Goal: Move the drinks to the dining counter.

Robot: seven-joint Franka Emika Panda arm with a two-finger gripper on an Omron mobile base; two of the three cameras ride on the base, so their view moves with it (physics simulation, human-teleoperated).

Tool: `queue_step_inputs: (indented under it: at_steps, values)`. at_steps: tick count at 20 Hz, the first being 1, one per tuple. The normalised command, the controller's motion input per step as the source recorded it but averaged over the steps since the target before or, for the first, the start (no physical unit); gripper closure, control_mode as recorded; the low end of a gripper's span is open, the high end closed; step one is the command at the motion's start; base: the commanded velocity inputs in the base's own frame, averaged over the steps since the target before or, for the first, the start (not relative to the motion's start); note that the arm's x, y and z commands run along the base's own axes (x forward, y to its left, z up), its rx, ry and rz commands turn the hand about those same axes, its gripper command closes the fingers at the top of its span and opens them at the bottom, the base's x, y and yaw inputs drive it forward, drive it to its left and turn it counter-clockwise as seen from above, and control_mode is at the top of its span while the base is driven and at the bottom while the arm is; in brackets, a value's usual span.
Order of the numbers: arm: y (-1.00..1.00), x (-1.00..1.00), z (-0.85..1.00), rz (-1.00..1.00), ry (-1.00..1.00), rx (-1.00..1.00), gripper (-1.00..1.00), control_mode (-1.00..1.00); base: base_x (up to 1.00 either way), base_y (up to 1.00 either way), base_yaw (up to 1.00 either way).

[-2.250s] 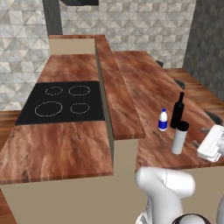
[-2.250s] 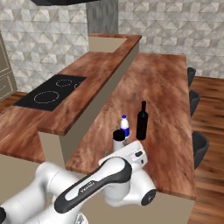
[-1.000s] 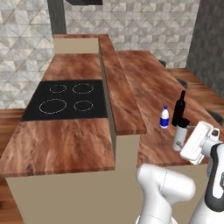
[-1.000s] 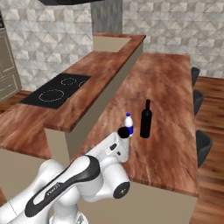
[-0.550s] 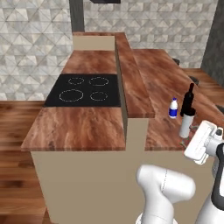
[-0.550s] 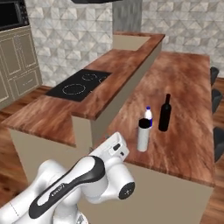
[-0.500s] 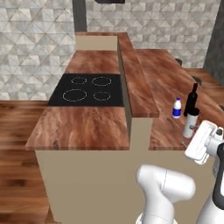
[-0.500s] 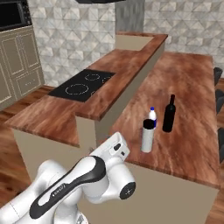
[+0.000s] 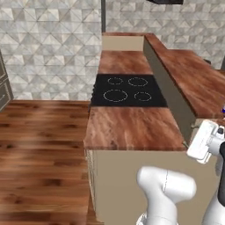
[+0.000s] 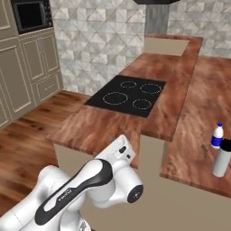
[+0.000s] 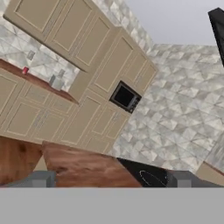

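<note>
At the lower right of the right base view, two drinks stand upright on the dining counter (image 10: pixel 198 135): a small blue-and-white bottle (image 10: pixel 218 135) and, just nearer the camera, a tall grey cylinder (image 10: pixel 222 160) with a black cap, partly cut by the frame edge. They look already delivered.

Low in the hand view, the gripper (image 11: pixel 111 178) has its two fingertips set wide apart, with nothing between them. It looks away from the counter, toward the far wall cabinets (image 11: pixel 83 57) and the built-in microwave (image 11: pixel 124 97). On the far worktop (image 11: pixel 35 78), at the upper left of that view, sits a tiny red object (image 11: pixel 25 70), possibly the red can, though it is too small to be sure.

My reading: the next pickup lies well ahead of the hand, up and to the left in the hand view and well apart from it, so the base has to drive before any reach. If that is the can, it would stand upright and want a sideways grasp.
</note>
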Motion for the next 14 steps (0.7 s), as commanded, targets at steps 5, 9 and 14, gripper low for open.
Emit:
queue_step_inputs:
  at_steps: [5, 9, 14]
  values:
    - [0.0, 0.0, 0.0, 0.0, 0.0, 0.0, -1.0, 1.0, 0.11, 1.0, 0.0]
    - [0.0, 0.0, 0.0, 0.0, 0.0, 0.0, -1.0, 1.0, 0.12, 1.0, 0.0]
    - [0.0, 0.0, 0.0, 0.0, 0.0, 0.0, -1.0, 1.0, 0.1, 1.0, 0.0]
